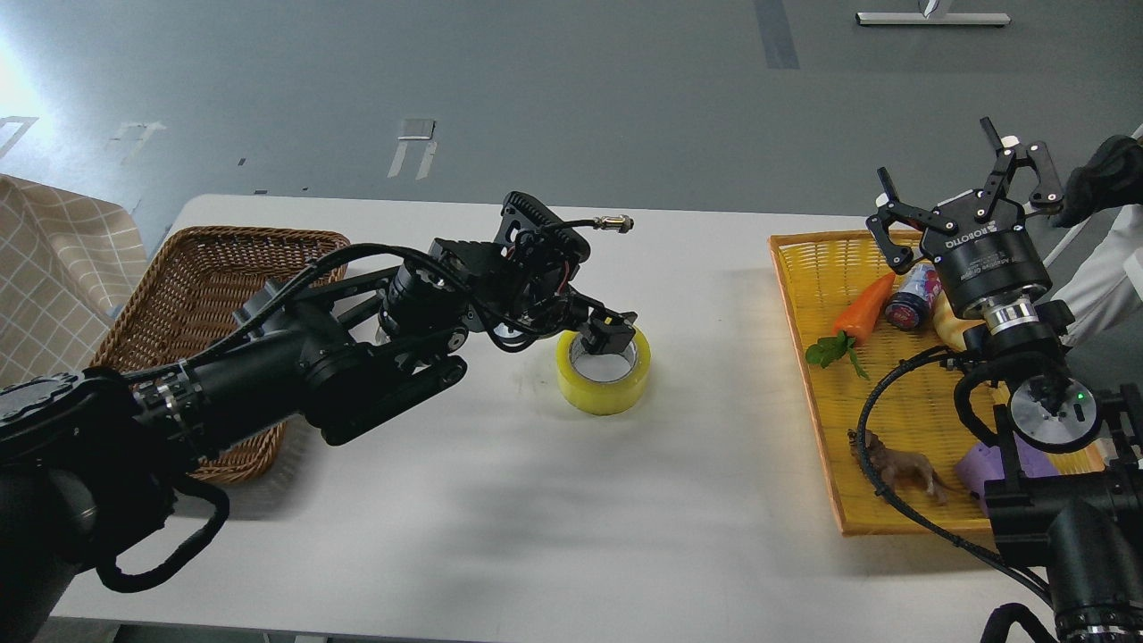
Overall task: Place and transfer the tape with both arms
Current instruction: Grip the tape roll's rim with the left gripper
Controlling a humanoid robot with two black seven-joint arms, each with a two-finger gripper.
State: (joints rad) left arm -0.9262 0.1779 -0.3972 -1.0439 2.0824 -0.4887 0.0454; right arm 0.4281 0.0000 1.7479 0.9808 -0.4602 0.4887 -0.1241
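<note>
Tape [604, 372] flat on the white counter [500, 500] near mid-width, core axis upright, hole facing up. Left gripper [610, 332] right at the roll's near-left rim, one finger dipping into the core, jaws open, not pinching the wall. Right gripper [969, 201] well apart, raised over the yellow tray [808, 375], jaws spread wide and empty. Left arm clearly nearer; roll lying leftward of the right jaws, so a handover likely next.

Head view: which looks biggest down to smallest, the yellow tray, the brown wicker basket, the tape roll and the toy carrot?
1. Yellow tray and wicker basket: alike, both partly hidden by arms, unranked.
2. Tape roll.
3. Toy carrot, slightly smaller than the roll.
</note>
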